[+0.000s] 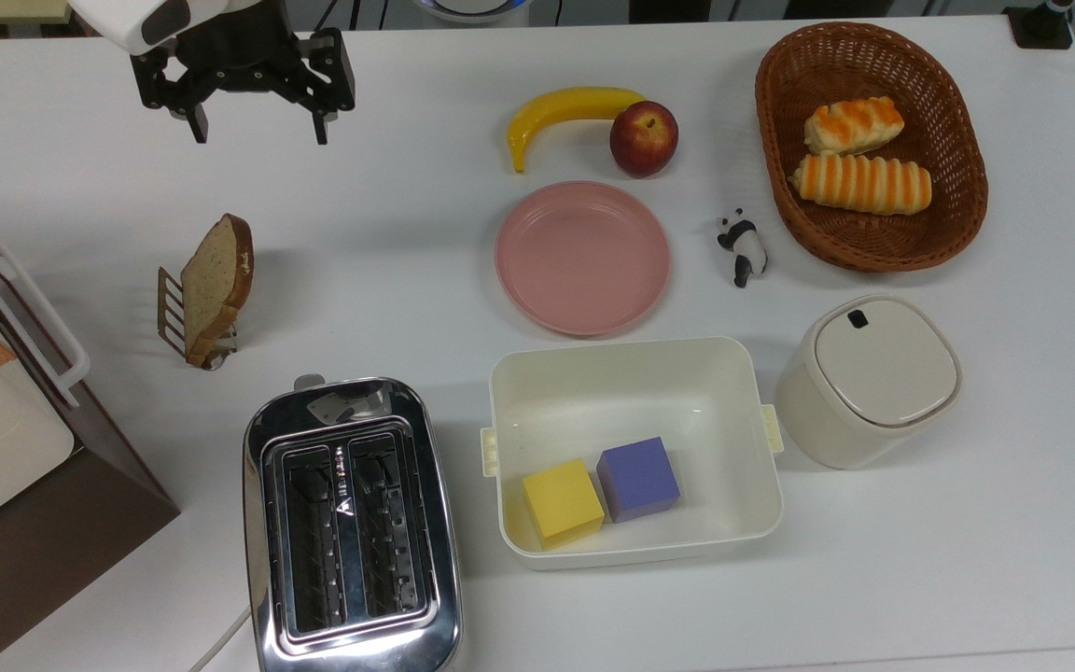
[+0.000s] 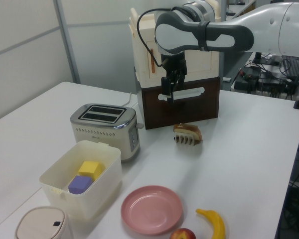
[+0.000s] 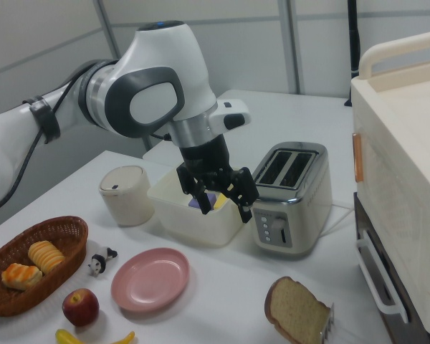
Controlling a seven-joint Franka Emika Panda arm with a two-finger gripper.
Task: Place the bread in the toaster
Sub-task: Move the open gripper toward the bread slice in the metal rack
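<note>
You're at the very start here: the bread (image 1: 217, 280) isn't picked up yet, so the step in hand is the approach. The gripper (image 1: 256, 126) hangs above the table with its fingers spread apart and nothing between them. In the top view it sits above the slice in the picture and a touch to the right, well clear of it.

The bread stands on edge in the little wire rack (image 1: 174, 313), leaning a bit, crust on the top view's right. The toaster (image 1: 351, 527) is further down in the top view, just beside the white bin (image 1: 635, 369), both slots facing up and empty as far as I can tell.

Next move, I'd say: bring the gripper over the slice, line the fingers up so they close across the flat faces, and come down on the top edge. The rack looks light, so it may tip or come along when you lift, and I'd pull straight up. After that you carry the slice to a slot and drop it in edge first.
</note>
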